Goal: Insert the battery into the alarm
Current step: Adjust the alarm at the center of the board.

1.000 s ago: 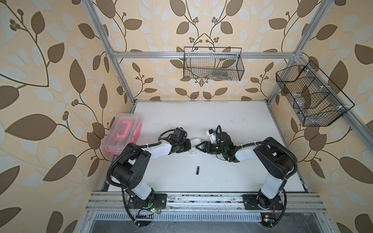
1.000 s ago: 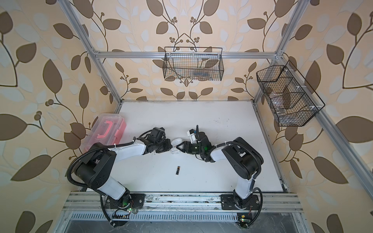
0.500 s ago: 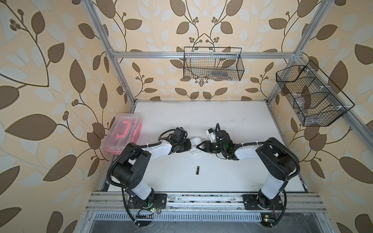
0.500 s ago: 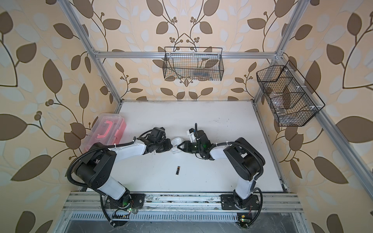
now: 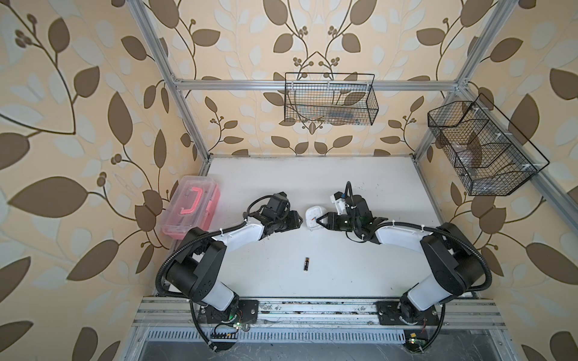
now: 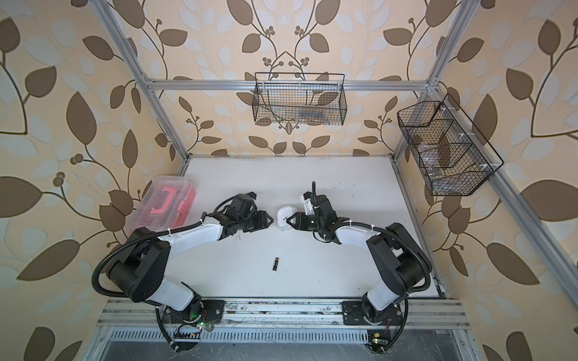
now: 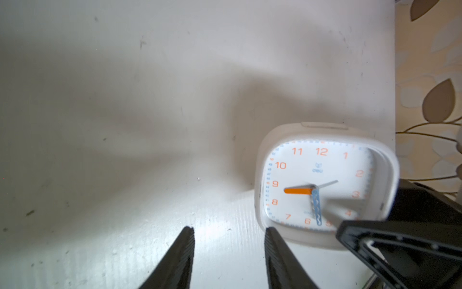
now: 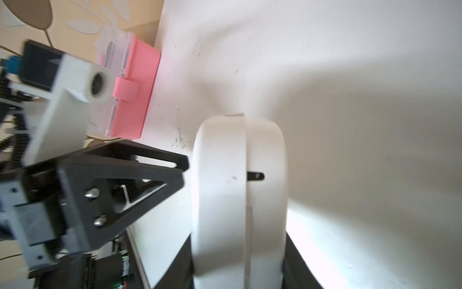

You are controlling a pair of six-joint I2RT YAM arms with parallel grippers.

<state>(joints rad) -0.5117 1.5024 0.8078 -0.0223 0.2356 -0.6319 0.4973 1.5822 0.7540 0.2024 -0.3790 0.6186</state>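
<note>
Both arms lie low over the white table (image 5: 312, 175). Each reaches from its base at the near edge in to the middle, so the two grippers point at each other across the alarm (image 5: 312, 215).

The left arm (image 5: 237, 233) comes in from the near left. The left gripper (image 7: 228, 240) has its jaws parted with only bare table between them, and its tips are just beside the dial side of the clock (whether they touch it I cannot tell). The right arm (image 5: 403, 236) comes in from the near right. The right gripper (image 5: 319, 219) is clamped on the alarm, with one finger over a lower corner of the dial and the other behind the back. The right wrist view shows the case edge-on between the two.

The alarm is held tilted above mid-table, with its dial turned toward the left arm. It has a white rounded-square case with a seam round its side and a flat button on top. The numerals are orange, an orange hand points at nine, and a pale blue hand points near six.

In both top views the battery (image 5: 306, 264) (image 6: 275, 264) lies flat on the table, nearer than the alarm and well apart from both grippers. It is dark and slim, and its length runs near to far. A clear box (image 5: 190, 215) with a pink handle sits at the table's left edge.
</note>
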